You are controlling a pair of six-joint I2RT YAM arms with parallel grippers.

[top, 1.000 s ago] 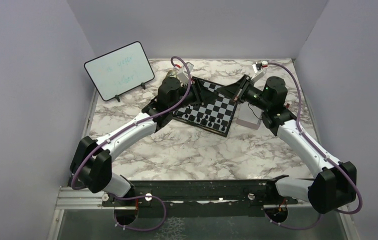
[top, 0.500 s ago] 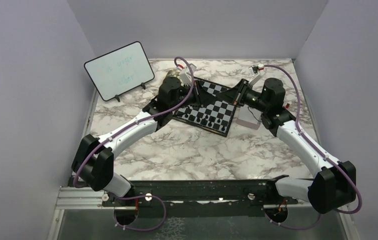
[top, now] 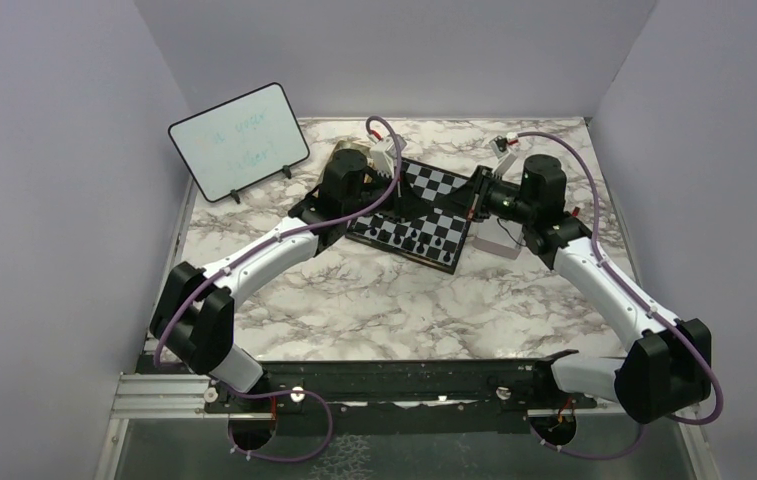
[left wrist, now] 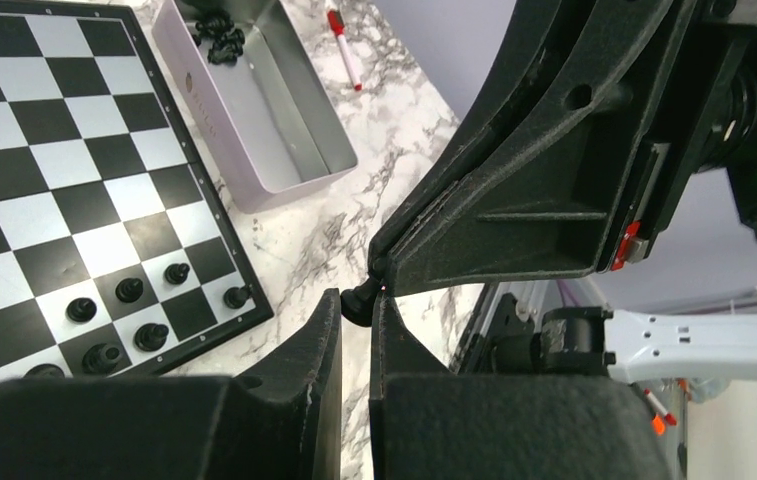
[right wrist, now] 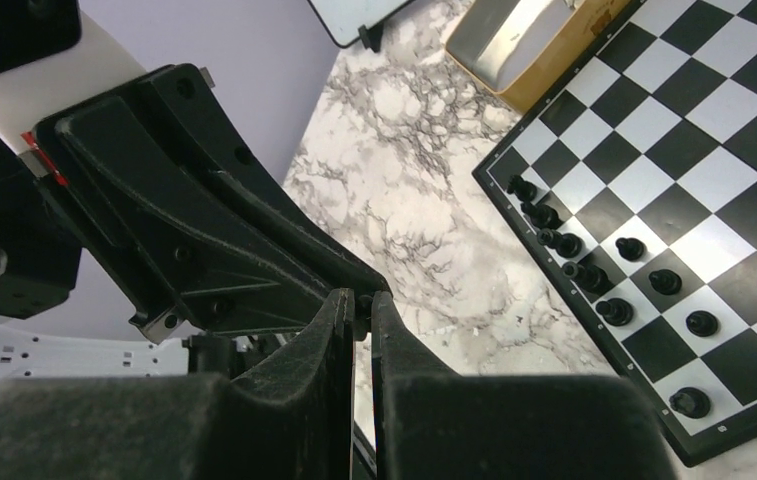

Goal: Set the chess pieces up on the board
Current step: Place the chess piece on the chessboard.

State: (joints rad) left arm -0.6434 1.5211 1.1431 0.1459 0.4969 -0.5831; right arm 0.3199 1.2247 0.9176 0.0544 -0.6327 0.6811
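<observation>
A tiny black chessman [left wrist: 358,297] is pinched in the nearly closed left hand [left wrist: 356,308], raised above the board [left wrist: 74,150]. The fingers of the right hand [right wrist: 358,305] are almost together at it; its hold cannot be told. The chessman is judged light, rigid and slippery, best gripped at mid-body.
</observation>
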